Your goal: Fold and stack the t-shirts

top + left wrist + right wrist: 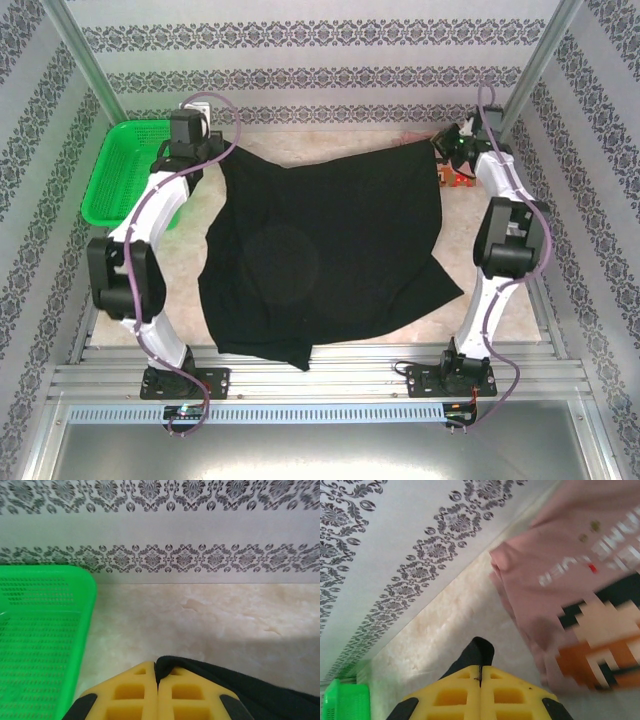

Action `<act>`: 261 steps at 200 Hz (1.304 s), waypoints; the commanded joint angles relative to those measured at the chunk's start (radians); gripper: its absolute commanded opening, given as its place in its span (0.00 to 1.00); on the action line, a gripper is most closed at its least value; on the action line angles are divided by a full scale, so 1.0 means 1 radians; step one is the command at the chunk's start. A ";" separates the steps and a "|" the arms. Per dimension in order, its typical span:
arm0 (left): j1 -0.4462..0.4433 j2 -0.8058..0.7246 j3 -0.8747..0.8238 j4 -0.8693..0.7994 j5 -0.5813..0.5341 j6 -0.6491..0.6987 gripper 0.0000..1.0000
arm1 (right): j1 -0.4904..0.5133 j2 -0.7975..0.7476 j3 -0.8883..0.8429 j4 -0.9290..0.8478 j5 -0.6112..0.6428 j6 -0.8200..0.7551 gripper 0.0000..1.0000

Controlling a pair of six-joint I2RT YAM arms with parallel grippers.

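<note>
- the black tee (320,260) was held up by its two far corners over the middle of the tabletop (470,250), reaching from near the far edge down to the near edge, where a fold hung over.
- the left tool (157,669) was shut, with the tee's far-left corner pinched between its yellow pads (130,692).
- the right tool (481,672) was likewise shut on the far-right corner, a tip of black cloth poking out past its pads.
- the tee's far edge ran between the two tools and dipped slightly in the middle, so the cloth looked soft, limp and light, with no stiffness of its own.
- it would likely drape and crease wherever it was let go; corner grips like these seemed the right hold, kept taut enough to stop sagging but not so hard that thin cloth slid out.
- the pink tee (555,575) lay folded flat at the far right corner, just beside the right tool; equally soft by the look of it, best taken at a free edge rather than the printed middle.
- the green basket (40,630) sat at the far left corner.
</note>
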 commanded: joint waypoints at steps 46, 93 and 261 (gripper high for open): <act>0.069 0.218 0.230 0.027 0.017 -0.052 0.00 | 0.053 0.375 0.661 -0.307 0.142 -0.085 0.00; 0.107 0.303 0.323 -0.003 0.093 -0.056 0.00 | 0.057 0.466 0.755 -0.320 0.181 -0.085 0.00; 0.057 -0.102 -0.292 0.065 0.199 -0.276 0.00 | 0.025 0.089 0.078 -0.115 0.220 -0.205 0.00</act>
